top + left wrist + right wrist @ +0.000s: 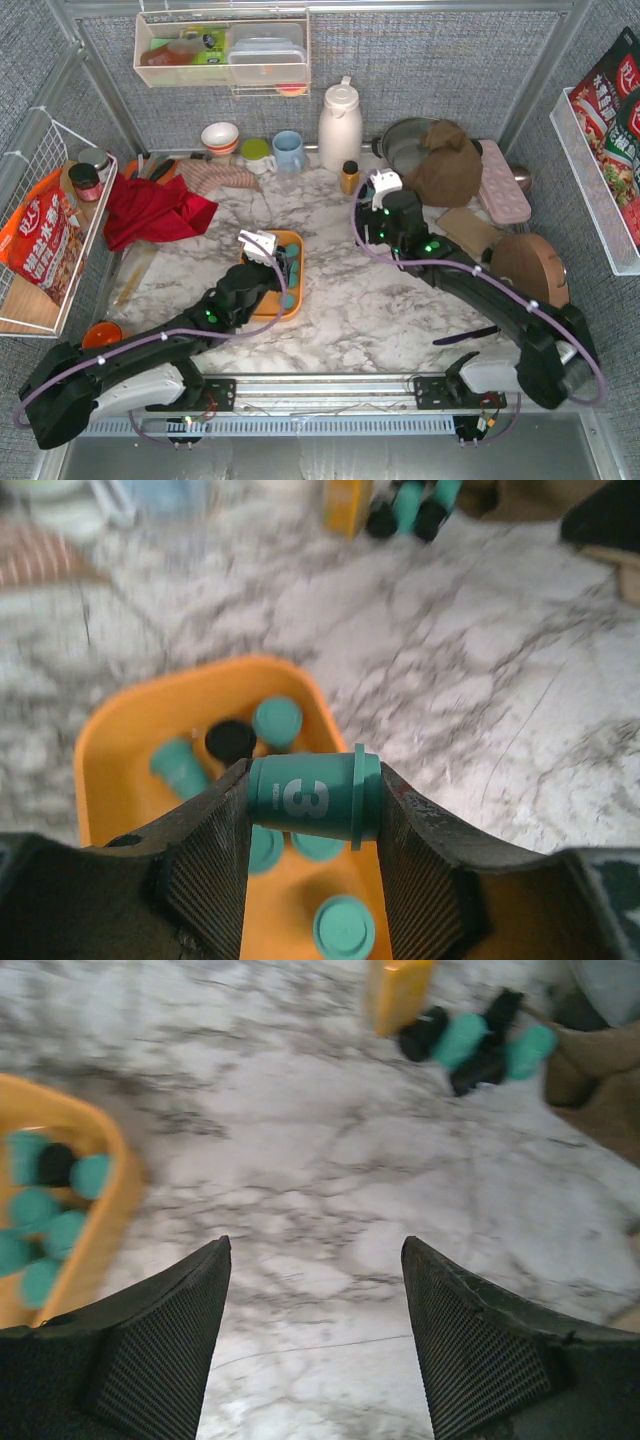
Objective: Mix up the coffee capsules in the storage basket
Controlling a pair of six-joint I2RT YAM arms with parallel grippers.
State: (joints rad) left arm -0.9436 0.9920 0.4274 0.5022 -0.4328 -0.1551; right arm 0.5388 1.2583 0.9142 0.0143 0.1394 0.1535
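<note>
left claw (315, 785): clenched across teal capsule (300, 802), lower centre, over basket (130, 730) rim | right claw (316, 1300): released, above marble (300, 1160); loose capsules (470, 1038) upper right | handling: likely light, stiff, slippery; pinch across body below flange

A pale 3 marks the teal capsule (312, 800).

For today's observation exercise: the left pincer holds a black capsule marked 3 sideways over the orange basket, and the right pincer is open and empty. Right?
One detail is wrong: the capsule in the left pincer is teal, not black, as the left wrist view shows. It is marked 3, held sideways over the orange basket, and the right pincer is open and empty.
</note>
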